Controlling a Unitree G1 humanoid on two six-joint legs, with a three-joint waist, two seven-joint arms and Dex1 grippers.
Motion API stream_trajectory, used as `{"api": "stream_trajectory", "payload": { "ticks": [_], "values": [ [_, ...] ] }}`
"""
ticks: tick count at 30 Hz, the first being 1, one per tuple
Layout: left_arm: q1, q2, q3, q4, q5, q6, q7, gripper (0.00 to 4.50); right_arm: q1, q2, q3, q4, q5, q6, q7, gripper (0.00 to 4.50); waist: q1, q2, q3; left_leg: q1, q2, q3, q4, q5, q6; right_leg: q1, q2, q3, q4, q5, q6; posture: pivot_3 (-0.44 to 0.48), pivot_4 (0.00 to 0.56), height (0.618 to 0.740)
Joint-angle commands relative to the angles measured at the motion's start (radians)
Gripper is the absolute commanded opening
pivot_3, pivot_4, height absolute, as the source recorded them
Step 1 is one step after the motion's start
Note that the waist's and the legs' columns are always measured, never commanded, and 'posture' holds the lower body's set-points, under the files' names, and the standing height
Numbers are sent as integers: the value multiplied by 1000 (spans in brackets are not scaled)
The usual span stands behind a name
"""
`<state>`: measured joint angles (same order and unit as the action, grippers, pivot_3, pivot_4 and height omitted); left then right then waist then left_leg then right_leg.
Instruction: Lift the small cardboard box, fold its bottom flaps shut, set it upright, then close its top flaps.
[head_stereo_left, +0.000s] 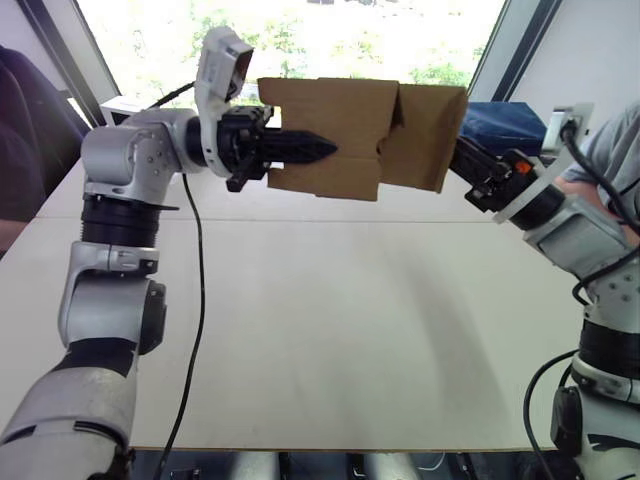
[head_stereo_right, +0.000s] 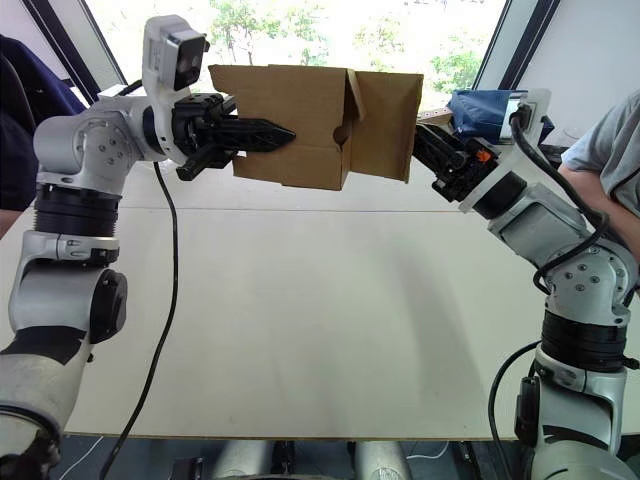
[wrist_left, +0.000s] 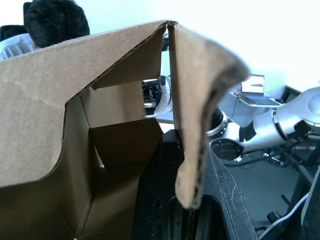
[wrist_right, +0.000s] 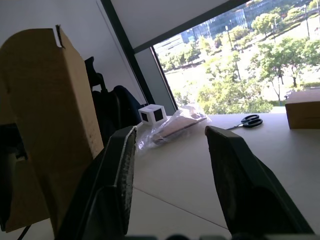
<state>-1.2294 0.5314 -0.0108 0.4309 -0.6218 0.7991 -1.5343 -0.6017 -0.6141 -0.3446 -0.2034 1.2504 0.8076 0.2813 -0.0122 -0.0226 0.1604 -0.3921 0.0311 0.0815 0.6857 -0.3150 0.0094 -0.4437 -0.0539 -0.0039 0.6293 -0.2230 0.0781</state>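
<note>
Holding the cardboard box (head_stereo_left: 335, 135) in the air above the table (head_stereo_left: 330, 330), our left gripper (head_stereo_left: 300, 148) pinches its wall; our right gripper (wrist_right: 170, 175), fingers spread, sits beside its flap (wrist_right: 47, 110).

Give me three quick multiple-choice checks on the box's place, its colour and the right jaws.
1. Where is the small cardboard box?
A. Flat on the table
B. In the air above the table
C. On the floor

2. What colour is the box?
A. White
B. Blue
C. Plain brown

3. How do the right gripper's jaws stand?
A. Open, nothing between them
B. Shut on a flap
C. Shut on scissors

Answers:
1 B: the small cardboard box hangs clear of the table, with the left gripper clamped on one panel.
2 C: its cardboard is unprinted brown.
3 A: the right gripper shows a wide gap, with the box off to one side of it.
</note>
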Motion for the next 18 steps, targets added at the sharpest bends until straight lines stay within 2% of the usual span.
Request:
{"api": "stream_trajectory", "payload": {
  "ticks": [1,10,14,18],
  "values": [
    [-34,5,28,17,-3,-21,4,0,-4,14,-43,-74,86,4,-20,2265,0,0,0,0,0,0,0,0,0,0,0,0,0,0,0,0,150,740],
    [-63,-9,33,97,5,-50,18,0,23,77,-53,-172,290,-26,-113,2265,0,0,0,0,0,0,0,0,0,0,0,0,0,0,0,0,150,740],
    [-60,-10,28,85,-7,-36,-8,0,46,144,5,-180,237,-61,-124,2265,-2,0,0,0,0,0,0,0,0,0,0,0,0,0,0,0,150,740],
    [-65,-3,34,94,-8,-30,-8,0,51,190,-77,-142,318,-134,-153,2265,-2,0,0,0,0,0,0,0,0,0,1,0,0,0,0,0,150,740]
  ]
}}
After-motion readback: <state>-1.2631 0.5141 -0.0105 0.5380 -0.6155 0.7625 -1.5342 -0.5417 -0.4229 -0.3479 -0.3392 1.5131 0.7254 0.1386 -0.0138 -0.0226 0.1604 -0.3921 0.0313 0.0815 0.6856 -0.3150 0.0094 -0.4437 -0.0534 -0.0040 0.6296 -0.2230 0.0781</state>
